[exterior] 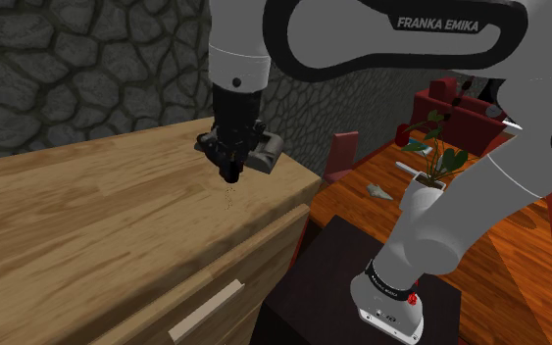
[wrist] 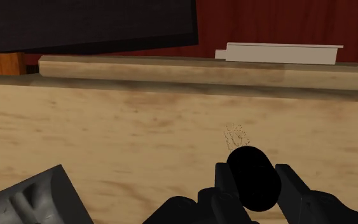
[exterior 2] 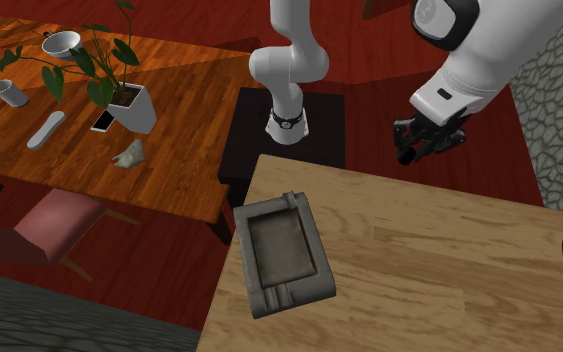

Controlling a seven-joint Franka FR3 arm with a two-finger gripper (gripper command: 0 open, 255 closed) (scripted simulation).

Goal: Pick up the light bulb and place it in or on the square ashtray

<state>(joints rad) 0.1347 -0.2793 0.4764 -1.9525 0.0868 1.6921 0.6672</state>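
I see the black gripper hanging just above the wooden cabinet top, a little left of centre in the upper half of the shoulder view. The grey square ashtray peeks out from behind it.

In the wrist view the jaws pinch a round black thing from both sides. I take it to be the base of the light bulb. A faint glassy speckle just ahead of it looks like the clear globe, barely drawn. So the bulb is up in the gripper, off the wood, with a corner of the ashtray off to one side of the fingers and apart from them.

The second exterior view puts the ashtray at lower centre, near the cabinet's edge. The gripper is well off towards the upper right.

To my eye the bulb is light, stiff and smooth, and the glass end is fragile. The base seems the right place to hold it, though a round base could twist or slip between flat pads. I'd lower it right into the tray's hollow before letting go, not drop it.
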